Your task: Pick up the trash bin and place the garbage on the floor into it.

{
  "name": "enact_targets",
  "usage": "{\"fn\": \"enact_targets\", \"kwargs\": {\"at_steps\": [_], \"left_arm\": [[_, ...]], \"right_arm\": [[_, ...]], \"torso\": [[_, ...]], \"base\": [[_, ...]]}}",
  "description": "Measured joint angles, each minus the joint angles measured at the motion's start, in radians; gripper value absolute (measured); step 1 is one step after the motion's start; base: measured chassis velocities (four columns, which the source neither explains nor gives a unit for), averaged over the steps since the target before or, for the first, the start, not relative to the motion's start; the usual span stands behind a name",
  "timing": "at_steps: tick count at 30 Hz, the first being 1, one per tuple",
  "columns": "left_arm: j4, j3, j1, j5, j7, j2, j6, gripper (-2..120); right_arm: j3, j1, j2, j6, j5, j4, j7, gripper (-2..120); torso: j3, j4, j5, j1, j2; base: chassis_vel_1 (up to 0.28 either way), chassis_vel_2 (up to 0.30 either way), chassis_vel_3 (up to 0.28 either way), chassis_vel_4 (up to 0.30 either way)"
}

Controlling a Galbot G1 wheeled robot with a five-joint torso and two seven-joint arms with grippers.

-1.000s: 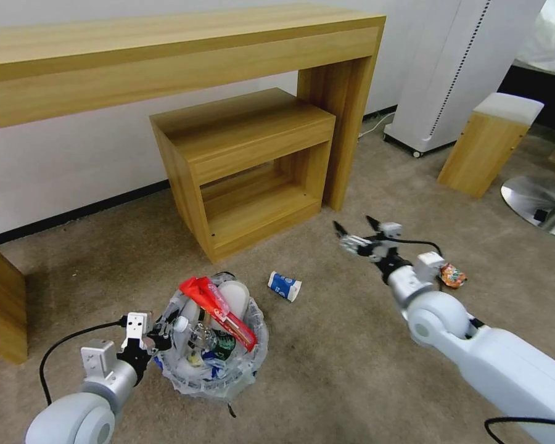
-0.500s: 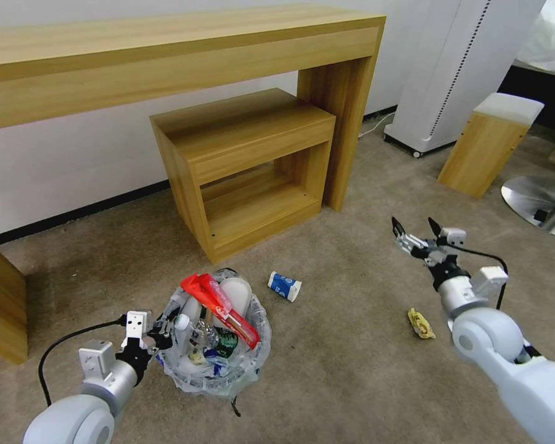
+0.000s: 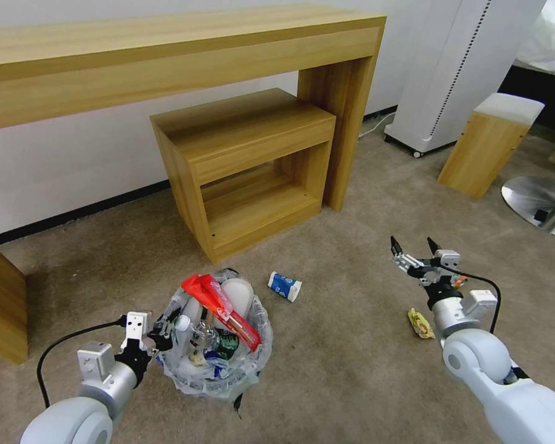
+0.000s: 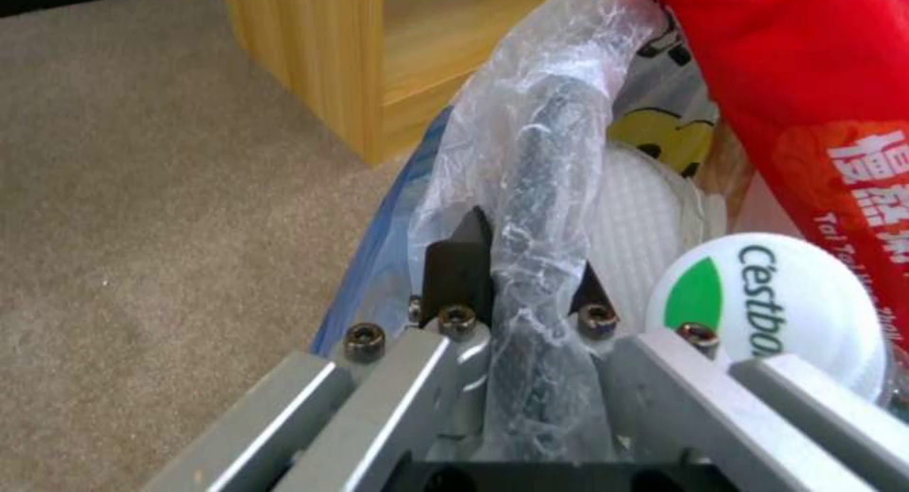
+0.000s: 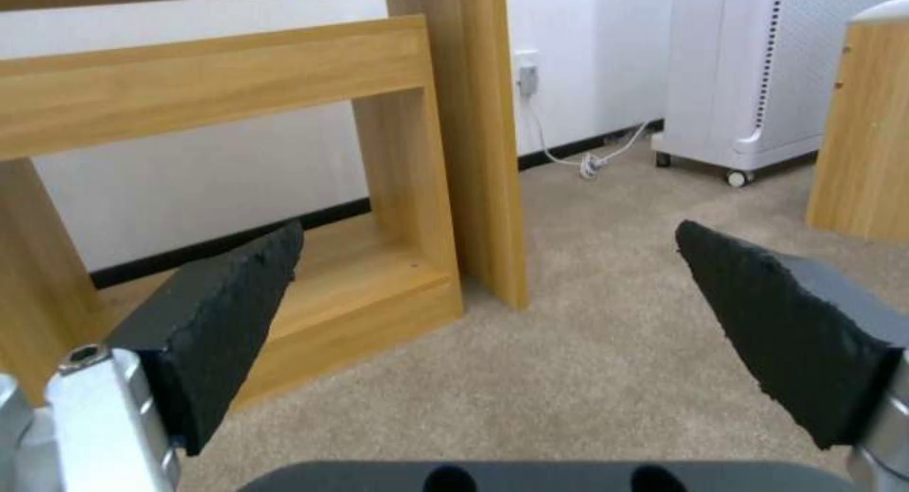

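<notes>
Two grippers show in the head view. The left gripper (image 3: pixel 160 336) is clamped on the near-left rim of the trash bin (image 3: pixel 253 354); in the left wrist view its dark fingertips (image 4: pixel 457 265) pinch the bag-wrapped black rim (image 4: pixel 545 194) from either side. The bin stands on the carpet (image 3: pixel 351 370) before the small wooden shelf unit (image 3: pixel 246 166), packed with litter: a red wrapper (image 3: pixel 219 305) lies slantwise across the top, its long axis running from the far left down toward the near right, over a white slipper (image 3: pixel 235 293) and a white bottle cap (image 4: pixel 772 307). Deeper contents are hard to make out through the crinkled plastic.

The right gripper (image 3: pixel 416 256) hangs above the carpet with its fingers spread wide and nothing between them. A yellow wrapper (image 3: pixel 420 323) lies on the floor just beside that arm's wrist, nearer the robot than the fingertips, its length running away from the robot. A blue-white carton (image 3: pixel 284 286) lies on its side between bin and right gripper, well apart from the fingers
</notes>
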Motion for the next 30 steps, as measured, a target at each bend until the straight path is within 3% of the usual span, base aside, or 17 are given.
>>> {"fn": "enact_targets", "kwargs": {"at_steps": [30], "left_arm": [[-0.006,-0.017,0.006,0.002,0.001,-0.008,-0.003,3]], "right_arm": [[-0.027,0.024,-0.004,0.009,-0.056,-0.018,-0.006,100]], "torso": [[0.000,0.0000,0.0000,0.000,0.000]], "base": [[-0.013,0.012,0.014,-0.015]]}}
